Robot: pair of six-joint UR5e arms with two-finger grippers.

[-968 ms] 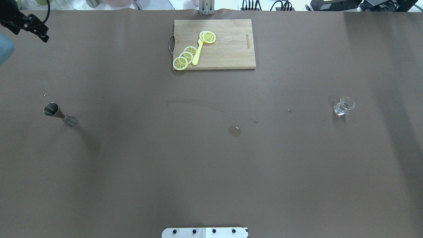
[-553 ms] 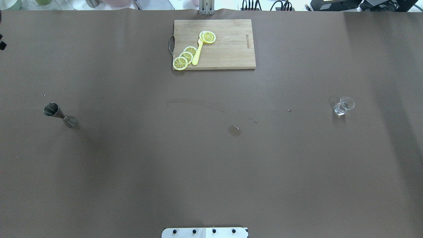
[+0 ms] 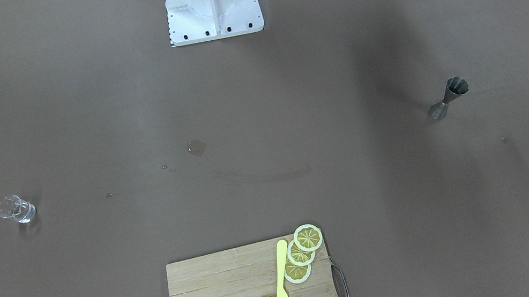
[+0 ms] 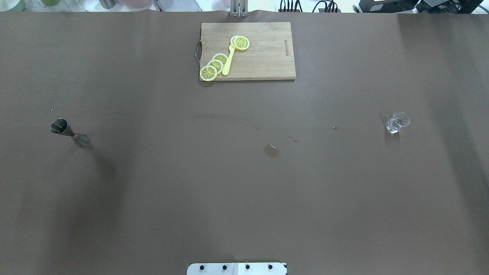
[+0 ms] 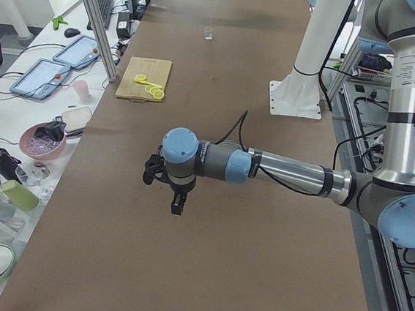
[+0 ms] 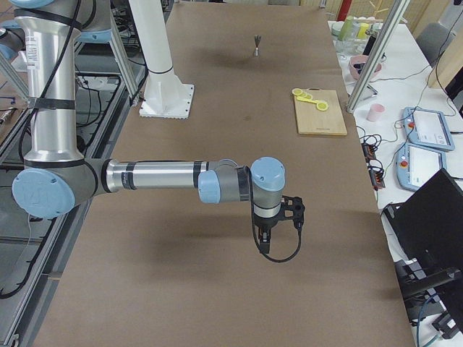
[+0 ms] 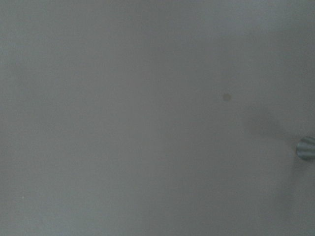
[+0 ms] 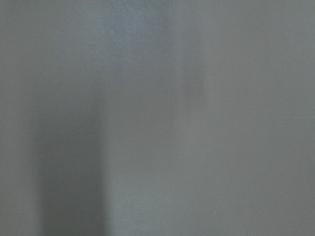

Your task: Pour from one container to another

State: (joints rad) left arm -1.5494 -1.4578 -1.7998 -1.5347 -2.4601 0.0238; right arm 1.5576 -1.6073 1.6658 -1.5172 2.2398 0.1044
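1. At the table's left end the left gripper (image 5: 177, 200) hangs fingers-down over the brown table (image 4: 244, 214); neither top view includes it and only the side camera shows it, so I cannot tell whether its fingers are spread or pressed together.
2. Just right of that gripper stands the steel jigger (image 4: 68, 133), upright on its narrow cone with the wide mouth up, so its long axis is vertical; the left wrist camera catches only a sliver of it at its right border; the left arm is much the nearer, and I judge a grasp would come in sideways at the waist.
3. Near the middle lies a small puddle (image 4: 271, 151); at the far edge a wooden cutting board (image 4: 263, 61) carries lemon slices (image 4: 208, 73) and a yellow plastic utensil (image 4: 228, 63).
4. Further right stands the small clear glass (image 4: 397, 123), upright, apparently holding a little clear liquid; it is well apart from the jigger, with most of the table between them.
5. Beyond it at the right end hangs the right gripper (image 6: 264, 242), fingers down; only the side camera shows it, so its state cannot be told; the glass lies to its left, and the right arm is nearer to it.
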